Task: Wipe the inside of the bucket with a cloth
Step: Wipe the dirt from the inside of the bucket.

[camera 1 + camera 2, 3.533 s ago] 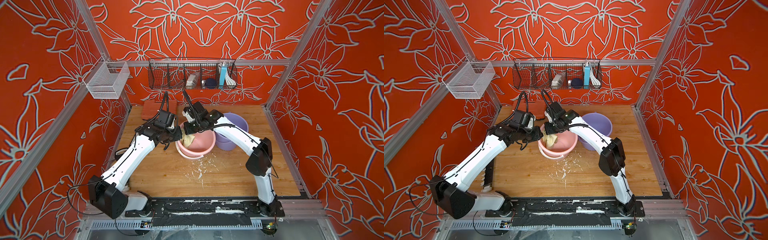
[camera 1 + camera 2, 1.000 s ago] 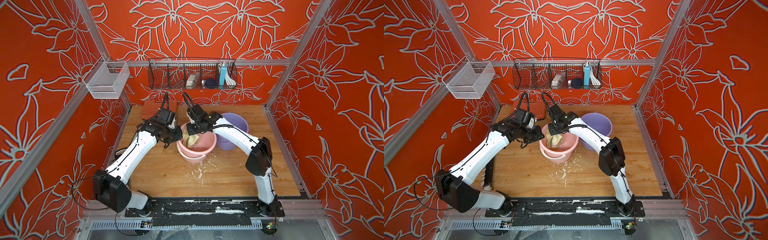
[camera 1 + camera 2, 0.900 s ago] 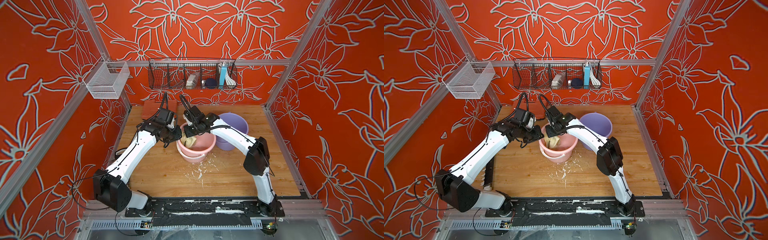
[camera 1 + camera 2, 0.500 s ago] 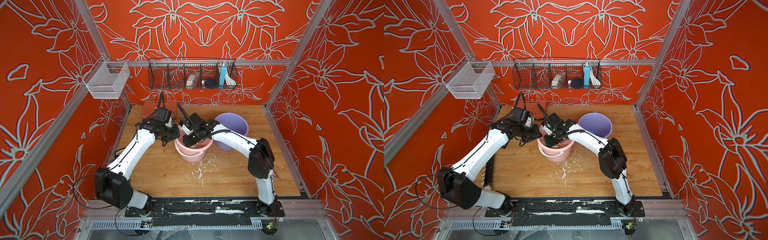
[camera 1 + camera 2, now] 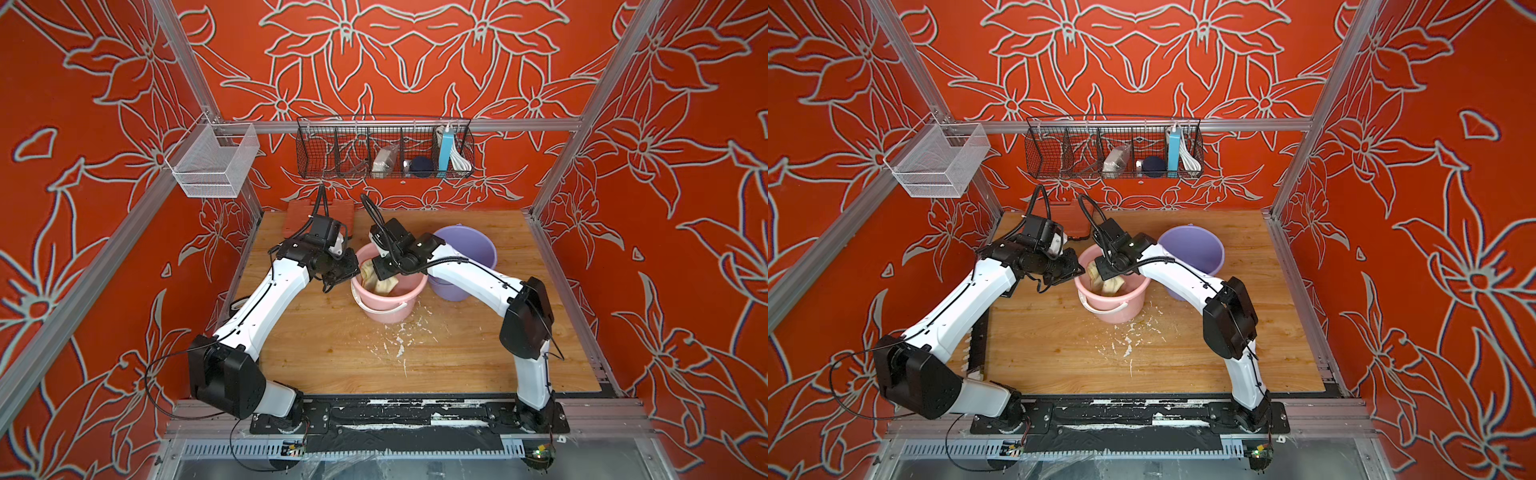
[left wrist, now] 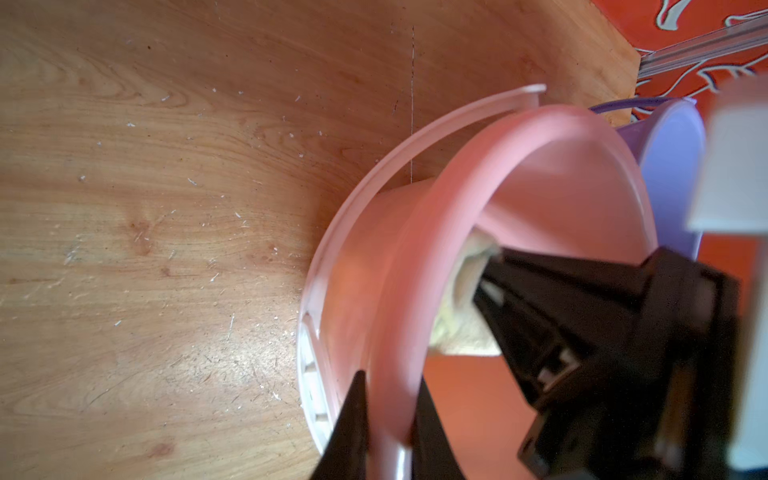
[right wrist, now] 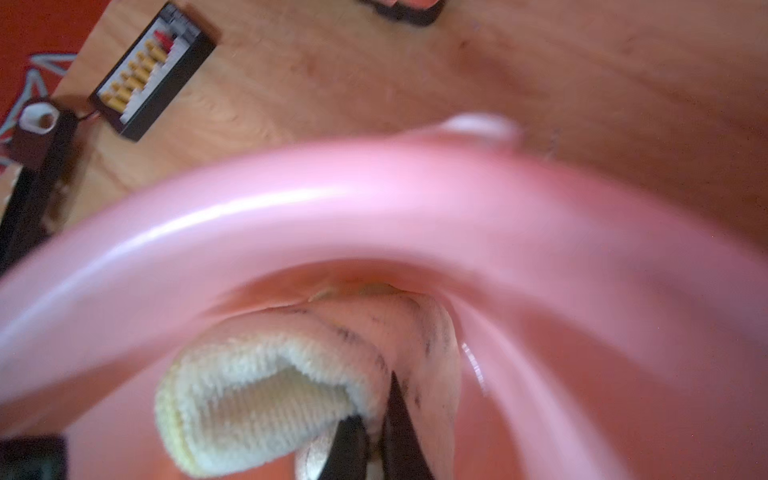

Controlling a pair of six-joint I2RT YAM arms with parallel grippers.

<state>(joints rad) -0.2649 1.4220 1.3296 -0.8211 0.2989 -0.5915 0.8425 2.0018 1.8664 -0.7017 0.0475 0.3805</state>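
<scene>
1. The right gripper (image 7: 374,411) is pinching the cloth (image 7: 266,395), its jaws closed tight on a fold, down inside the pink bucket (image 7: 291,199).
2. The left gripper (image 6: 390,399) is clamping the bucket's rim, one finger outside and one inside, steadying it on the table (image 5: 332,353) beside a purple bucket (image 5: 478,245).
3. The cloth is pressing, bunched, against the inner wall nearest the left arm. Wiping is judged to be under way, with the other walls and the floor probably left to do.
4. The cloth is hanging doubled over, its long axis running from the jaws down toward the bucket's floor. The bucket's mouth is facing up.
</scene>
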